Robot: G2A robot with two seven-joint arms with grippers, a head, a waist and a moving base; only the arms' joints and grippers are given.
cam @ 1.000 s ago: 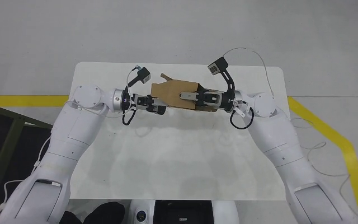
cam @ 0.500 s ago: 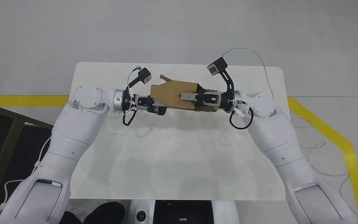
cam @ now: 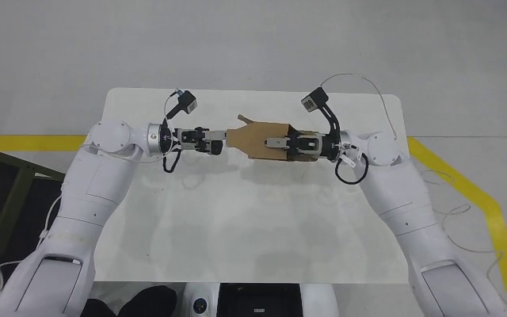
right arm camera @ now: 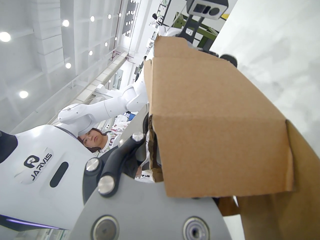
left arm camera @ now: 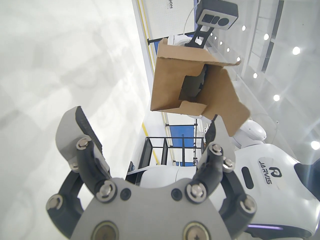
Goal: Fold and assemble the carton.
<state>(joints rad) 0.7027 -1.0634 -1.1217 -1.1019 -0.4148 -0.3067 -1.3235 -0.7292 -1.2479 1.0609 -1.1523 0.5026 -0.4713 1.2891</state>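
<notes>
Over the far middle of the white table [cam: 253, 238], the brown carton [cam: 252, 136] lies on its side in the right gripper [cam: 276, 143], which pinches one cardboard wall. Just beside the carton's open end, the left gripper [left arm camera: 147, 117] has its fingers spread wide, with a loose flap [left arm camera: 225, 106] close to one fingertip.
</notes>
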